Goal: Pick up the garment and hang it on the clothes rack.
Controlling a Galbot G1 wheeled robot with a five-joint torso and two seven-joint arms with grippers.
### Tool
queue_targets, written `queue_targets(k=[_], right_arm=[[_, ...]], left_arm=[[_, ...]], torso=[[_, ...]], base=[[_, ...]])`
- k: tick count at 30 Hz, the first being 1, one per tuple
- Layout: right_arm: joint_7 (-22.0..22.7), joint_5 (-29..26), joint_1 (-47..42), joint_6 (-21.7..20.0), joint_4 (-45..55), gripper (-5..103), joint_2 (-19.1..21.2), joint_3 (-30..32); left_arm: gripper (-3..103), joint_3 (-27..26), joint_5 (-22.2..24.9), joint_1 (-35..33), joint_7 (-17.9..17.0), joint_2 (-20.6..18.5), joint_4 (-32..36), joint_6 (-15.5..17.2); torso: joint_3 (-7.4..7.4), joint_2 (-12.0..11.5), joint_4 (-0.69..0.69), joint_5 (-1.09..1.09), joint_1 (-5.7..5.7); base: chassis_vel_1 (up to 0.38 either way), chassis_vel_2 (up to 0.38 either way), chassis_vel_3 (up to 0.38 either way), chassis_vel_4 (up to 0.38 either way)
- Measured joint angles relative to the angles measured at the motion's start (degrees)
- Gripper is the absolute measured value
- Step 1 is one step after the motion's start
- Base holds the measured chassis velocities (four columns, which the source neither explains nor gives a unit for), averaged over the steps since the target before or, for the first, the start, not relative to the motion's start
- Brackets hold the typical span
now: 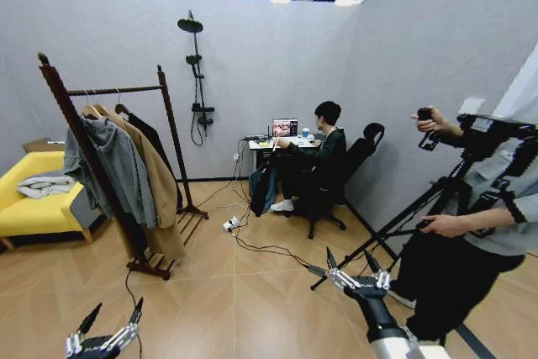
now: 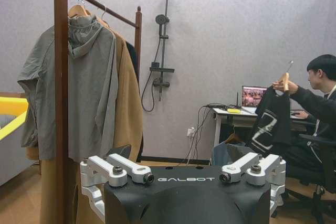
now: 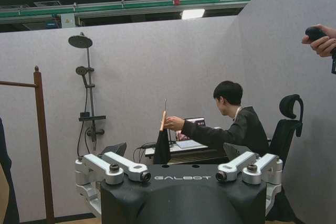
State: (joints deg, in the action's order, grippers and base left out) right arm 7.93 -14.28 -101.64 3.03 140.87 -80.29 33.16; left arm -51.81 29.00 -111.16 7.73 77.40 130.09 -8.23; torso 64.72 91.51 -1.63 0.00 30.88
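I have both arms low in front of me, the left gripper (image 1: 108, 327) at the near left and the right gripper (image 1: 359, 273) at the near right, each with its fingers spread wide and nothing between them. The garment (image 2: 270, 124) is not within my reach: it hangs black and limp from a pale hanger (image 2: 285, 81) that a seated person's hand (image 2: 278, 85) holds up at the far desk (image 2: 236, 115), right of centre across the room. I judge it light and soft, likely to sway and fold on itself, so pinching the cloth would be a poor grip; the stiff wooden hanger, near its neck below the hook, looks the better place to take hold, though polished wood may slip between my fingers. The clothes rack (image 1: 63, 111) stands to my left, and its bar already carries a grey hoodie (image 1: 118, 166) at the near end, a tan coat (image 1: 155, 170) beside it and something dark beyond; the free stretch of bar seems to be at the far end by the far post. The floor between me and the desk is mostly open, but cables (image 1: 252, 245) trail across it, and a tripod (image 1: 420, 216) with a standing person crowds my right side, while a yellow sofa (image 1: 29, 208) sits beyond the rack on the left.
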Motion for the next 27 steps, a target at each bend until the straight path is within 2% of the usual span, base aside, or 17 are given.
queue_targets(k=[18,27], right_arm=[[-0.08,0.25,-0.38,-1.47,0.48,100,-0.15,-0.21],[-1.08,1.59,0.35,-3.81,-0.73,100,-0.21,-0.53]], left_arm=[[100,0.0,0.0,0.0,0.0,0.0,0.0,0.0],[100,0.0,0.0,0.0,0.0,0.0,0.0,0.0]], torso=[[0.0,0.01,0.0,0.0,-0.01],[0.0,0.01,0.0,0.01,-0.01]], base=[[0.0,0.0,0.0,0.0],[0.0,0.0,0.0,0.0]])
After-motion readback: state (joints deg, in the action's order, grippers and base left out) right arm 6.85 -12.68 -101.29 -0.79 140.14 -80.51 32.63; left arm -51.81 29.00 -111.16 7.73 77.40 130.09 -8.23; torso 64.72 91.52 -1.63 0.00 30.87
